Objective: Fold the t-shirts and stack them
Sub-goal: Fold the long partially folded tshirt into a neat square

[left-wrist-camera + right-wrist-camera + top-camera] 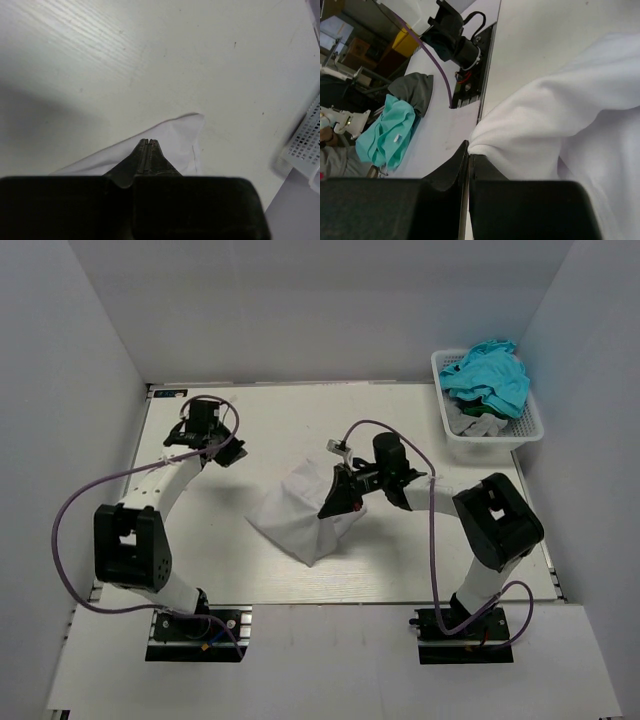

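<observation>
A white t-shirt (300, 518) lies partly folded in the middle of the table. My right gripper (333, 502) is shut on a bunched fold at its right side, and the cloth is lifted there. In the right wrist view the gripper (469, 150) pinches the white t-shirt (555, 125) at the fingertips. My left gripper (228, 452) is shut and empty at the far left of the table, apart from the shirt. In the left wrist view the gripper (149, 142) points at a corner of the white t-shirt (180, 132).
A white basket (492, 447) stands at the far right with a teal t-shirt (490, 375) and a grey cloth (478, 420) in it. Its corner shows in the left wrist view (307, 140). The right wrist view shows teal cloth (390, 130) and dark grey cloth (415, 87) beyond the table's edge.
</observation>
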### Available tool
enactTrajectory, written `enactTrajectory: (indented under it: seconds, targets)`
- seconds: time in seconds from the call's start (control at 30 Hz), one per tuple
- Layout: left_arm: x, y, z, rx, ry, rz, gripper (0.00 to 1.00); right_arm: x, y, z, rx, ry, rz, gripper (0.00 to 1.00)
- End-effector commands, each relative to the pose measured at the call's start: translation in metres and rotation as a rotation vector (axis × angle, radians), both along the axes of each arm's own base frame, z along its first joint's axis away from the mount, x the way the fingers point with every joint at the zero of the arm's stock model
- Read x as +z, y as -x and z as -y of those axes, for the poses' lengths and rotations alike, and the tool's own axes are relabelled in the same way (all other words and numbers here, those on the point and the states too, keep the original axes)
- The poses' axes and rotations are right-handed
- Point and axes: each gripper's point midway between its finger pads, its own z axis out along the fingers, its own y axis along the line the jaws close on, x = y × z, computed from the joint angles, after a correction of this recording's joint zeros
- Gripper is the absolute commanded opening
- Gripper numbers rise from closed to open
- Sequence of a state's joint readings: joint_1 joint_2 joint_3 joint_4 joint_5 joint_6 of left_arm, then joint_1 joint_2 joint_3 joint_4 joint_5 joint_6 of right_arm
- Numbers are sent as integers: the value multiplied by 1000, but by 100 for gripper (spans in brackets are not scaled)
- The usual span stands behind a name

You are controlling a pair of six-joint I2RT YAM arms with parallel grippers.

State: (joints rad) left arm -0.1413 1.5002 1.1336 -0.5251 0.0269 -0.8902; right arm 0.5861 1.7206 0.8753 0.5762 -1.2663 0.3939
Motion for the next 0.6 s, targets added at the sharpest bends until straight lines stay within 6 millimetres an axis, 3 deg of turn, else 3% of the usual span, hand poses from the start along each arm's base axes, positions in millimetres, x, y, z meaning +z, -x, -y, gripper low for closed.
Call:
enactTrajectory:
  seconds: [0.0, 0.03, 0.07, 0.23, 0.27, 0.3, 0.33, 0.43, 0.47, 0.53, 0.57]
  targets:
    - [28, -32, 23, -74, 22, 107, 0, -1, -4, 9, 3, -24, -19, 0]
    - [16, -38, 26, -88, 19, 79, 0, -3, -10, 12, -16, -26, -16, 0]
    - [22, -46, 34, -111, 15, 95, 0, -5, -14, 15, -30, -22, -25, 0]
    - [-2, -58, 53, -179, -24, -3, 0, -13, -26, 25, -75, -11, -71, 0]
    - [4, -63, 56, -198, -24, 1, 0, -14, -28, 27, -86, -7, -81, 0]
    - [-14, -55, 59, -229, -48, -67, 0, -19, -32, 28, -120, 5, -92, 0]
    - [-19, -53, 58, -241, -61, -90, 10, -23, -37, 34, -151, 28, -128, 0]
    - [-35, -42, 64, -308, -92, -149, 26, -39, -54, 42, -240, 91, -182, 0]
    - [-46, -36, 63, -310, -96, -184, 29, -55, -48, 47, -254, 169, -296, 0]
    - [-57, -24, 66, -347, -98, -214, 33, -66, -72, 53, -351, 225, -279, 0]
    - [-60, -19, 71, -370, -97, -222, 34, -78, -67, 60, -369, 308, -353, 0]
